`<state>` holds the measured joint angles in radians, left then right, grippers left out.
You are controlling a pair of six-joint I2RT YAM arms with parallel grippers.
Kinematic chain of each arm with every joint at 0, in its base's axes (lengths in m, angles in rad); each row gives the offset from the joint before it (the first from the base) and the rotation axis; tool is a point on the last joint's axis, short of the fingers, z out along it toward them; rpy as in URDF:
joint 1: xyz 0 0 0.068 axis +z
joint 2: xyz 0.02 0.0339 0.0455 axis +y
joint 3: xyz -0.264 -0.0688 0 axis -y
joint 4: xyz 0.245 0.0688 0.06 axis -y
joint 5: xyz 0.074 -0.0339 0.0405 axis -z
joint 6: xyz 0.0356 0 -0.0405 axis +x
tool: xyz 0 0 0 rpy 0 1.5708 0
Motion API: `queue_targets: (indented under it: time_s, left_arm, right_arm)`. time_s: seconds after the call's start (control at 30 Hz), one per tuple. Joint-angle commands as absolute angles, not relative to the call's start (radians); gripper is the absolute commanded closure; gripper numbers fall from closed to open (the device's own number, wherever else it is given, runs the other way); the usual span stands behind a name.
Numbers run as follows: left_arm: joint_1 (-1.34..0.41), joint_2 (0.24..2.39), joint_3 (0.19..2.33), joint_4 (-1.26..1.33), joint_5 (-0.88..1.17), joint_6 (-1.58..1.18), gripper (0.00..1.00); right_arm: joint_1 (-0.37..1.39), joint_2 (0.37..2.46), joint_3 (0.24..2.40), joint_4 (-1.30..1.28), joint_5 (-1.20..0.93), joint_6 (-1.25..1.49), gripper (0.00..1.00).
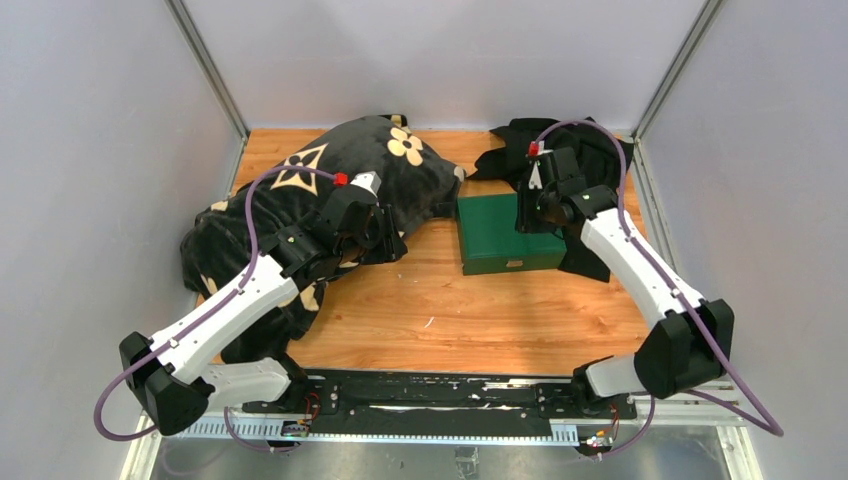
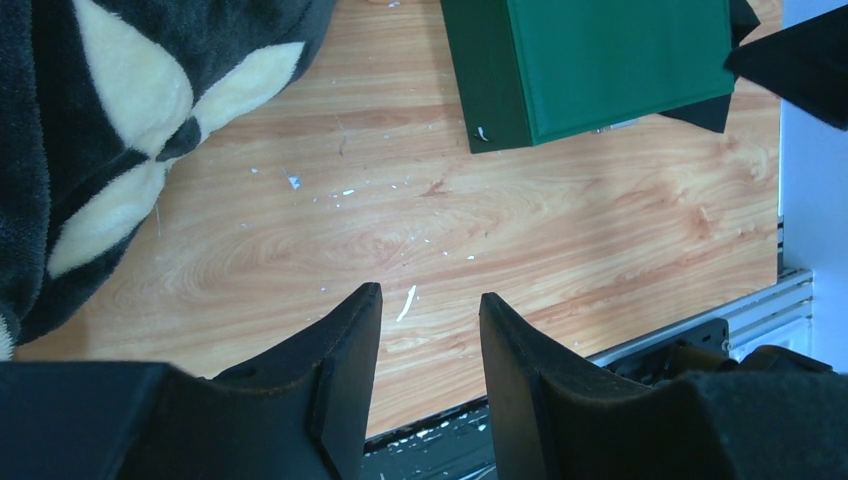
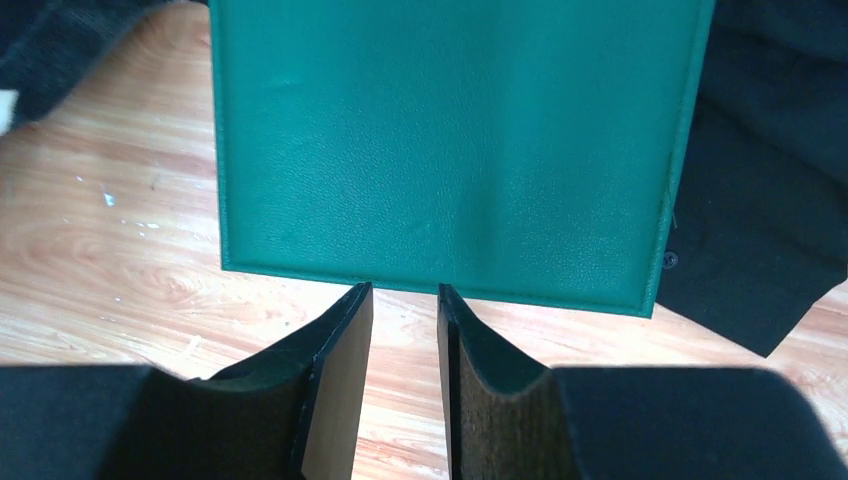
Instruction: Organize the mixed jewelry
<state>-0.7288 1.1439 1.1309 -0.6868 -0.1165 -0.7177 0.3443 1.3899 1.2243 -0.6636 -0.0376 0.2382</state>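
No jewelry shows in any view; the small metal pieces are hidden or out of view. A closed green box (image 1: 497, 240) lies on the wooden table right of centre; it also shows in the left wrist view (image 2: 610, 60) and the right wrist view (image 3: 450, 140). My left gripper (image 1: 388, 240) is open and empty, over bare wood left of the box (image 2: 430, 295). My right gripper (image 1: 528, 215) hovers over the box's right part, its jaws a narrow gap apart and empty (image 3: 405, 288), tips at the lid's near edge.
A black plush blanket with beige flowers (image 1: 330, 170) is heaped over the left and back of the table, and shows in the left wrist view (image 2: 100, 120). A black cloth (image 1: 590, 150) lies behind and right of the box (image 3: 760, 200). White flecks (image 2: 406, 303) dot the wood.
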Motion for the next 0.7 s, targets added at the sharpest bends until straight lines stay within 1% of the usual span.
queue_targets:
  time_s: [0.0, 0.17, 0.23, 0.33, 0.5, 0.57, 0.67]
  left_arm:
    - [-0.732, 1.145, 1.132, -0.687, -0.130, -0.720, 0.54]
    - [-0.731, 1.142, 1.132, -0.689, -0.135, -0.719, 0.54]
    - [-0.731, 1.143, 1.136, -0.692, -0.137, -0.716, 0.54]
    - [-0.730, 1.143, 1.151, -0.699, -0.143, -0.711, 0.54]
    - [-0.730, 1.146, 1.237, -0.738, -0.176, -0.682, 0.54]
    - [-0.730, 1.147, 1.287, -0.756, -0.199, -0.661, 0.54]
    - [-0.730, 1.154, 1.379, -0.796, -0.252, -0.631, 0.53]
  right_arm:
    - [0.357, 1.388, 1.203, -0.678, -0.023, 0.227, 0.64]
    - [0.360, 1.468, 1.037, -0.589, -0.075, 0.252, 0.64]
    - [0.362, 1.479, 1.027, -0.601, -0.072, 0.253, 0.64]
    - [0.362, 1.412, 1.098, -0.674, -0.038, 0.240, 0.63]
    - [0.361, 1.253, 1.370, -0.797, 0.071, 0.182, 0.57]
    - [0.361, 1.185, 1.439, -0.782, 0.128, 0.149, 0.55]
    - [0.361, 1.068, 1.472, -0.713, 0.197, 0.127, 0.52]
